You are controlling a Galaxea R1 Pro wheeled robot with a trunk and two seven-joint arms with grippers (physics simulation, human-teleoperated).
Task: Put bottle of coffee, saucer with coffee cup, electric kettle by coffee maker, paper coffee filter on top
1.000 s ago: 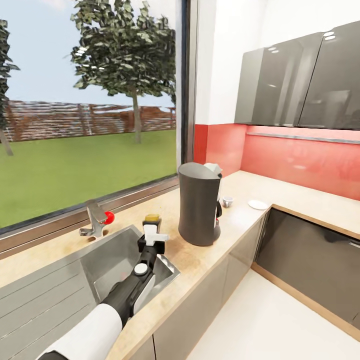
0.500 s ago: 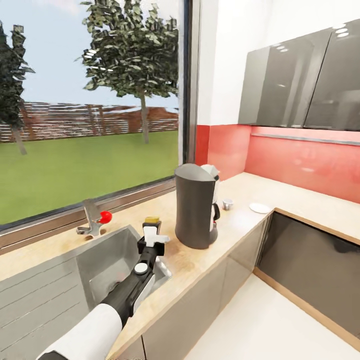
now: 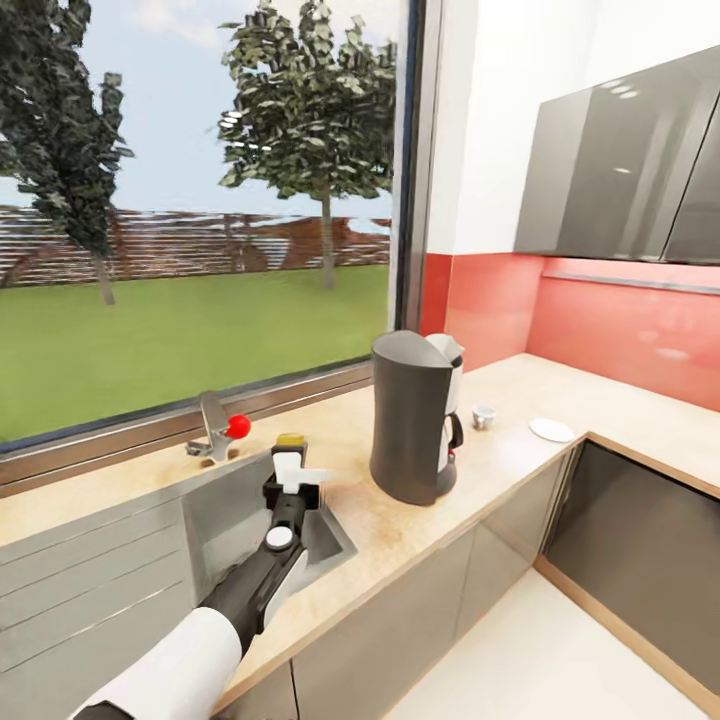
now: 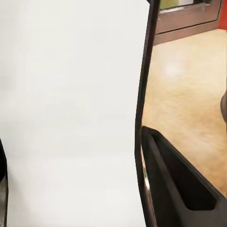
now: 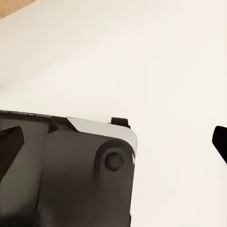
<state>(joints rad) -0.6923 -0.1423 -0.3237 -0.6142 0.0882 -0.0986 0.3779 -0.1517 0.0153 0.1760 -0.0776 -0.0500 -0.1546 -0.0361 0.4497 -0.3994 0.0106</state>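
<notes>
Sunlit counter [image 3: 500, 470]: the left gripper [image 3: 291, 470], jaws clamped on the bottle of coffee [image 3: 290, 441], hangs over the sink [image 3: 215, 520]. The coffee maker [image 3: 415, 418] stands to its right. The right jaws are open and empty.

One coffee maker [image 3: 415, 418], one bottle of coffee [image 3: 291, 443], one saucer [image 3: 551, 429] — one tap [image 3: 217, 430], two trees [image 3: 318, 120].

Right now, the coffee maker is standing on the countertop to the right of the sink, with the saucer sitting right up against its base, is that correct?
Not quite. The coffee maker does stand on the countertop to the right of the sink, but the saucer lies well apart from it, farther right near the counter's corner. The head view shows this.
</notes>
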